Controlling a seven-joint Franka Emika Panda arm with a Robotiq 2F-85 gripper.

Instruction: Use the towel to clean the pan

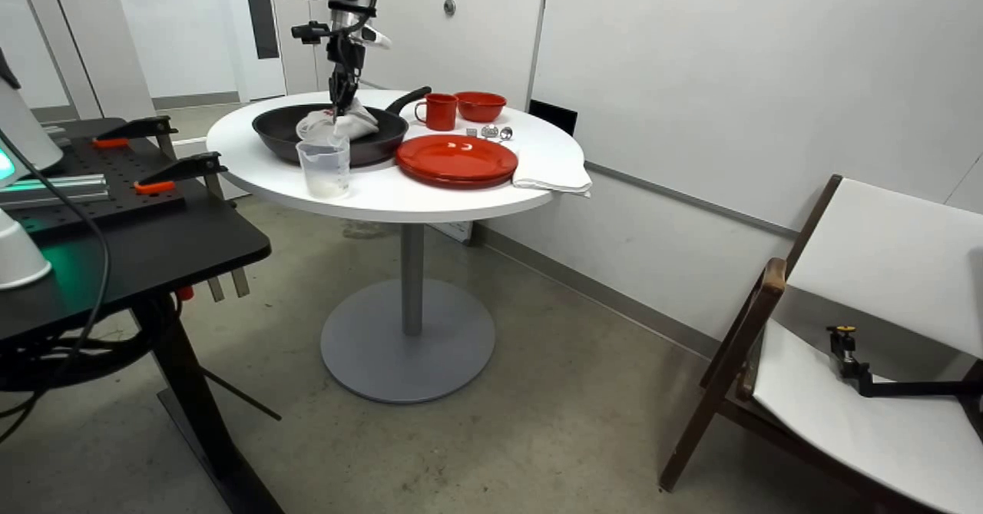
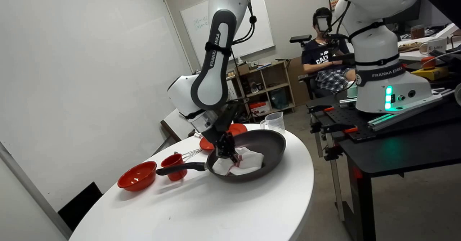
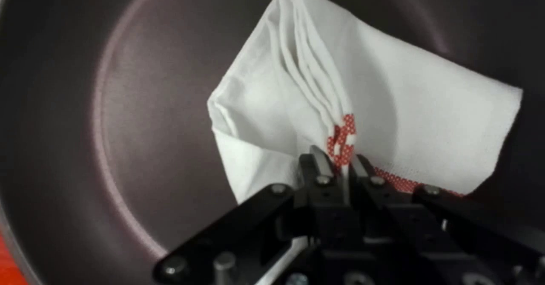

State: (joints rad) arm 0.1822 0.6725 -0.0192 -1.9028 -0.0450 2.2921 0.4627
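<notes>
The gripper [image 3: 339,159] is pinching a red-patterned stripe of the towel [image 3: 434,114], its fingers [image 3: 321,163] standing nearly together with only gathered fabric between them, and the dark, round, shallow pan [image 3: 144,119] is lying directly below. The white woven towel is fanning out in thin pleats and flatter folds inside the smooth pan, while the long black handle [image 2: 182,168] is jutting out near a glossy red mug [image 1: 441,113].

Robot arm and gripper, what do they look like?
The arm is white and rounded, with dark trim lettered FRANKA EMIKA, black straps, looping black cables and a green-lit base. The gripper is black, with slim fingers and silvery screw heads.
</notes>
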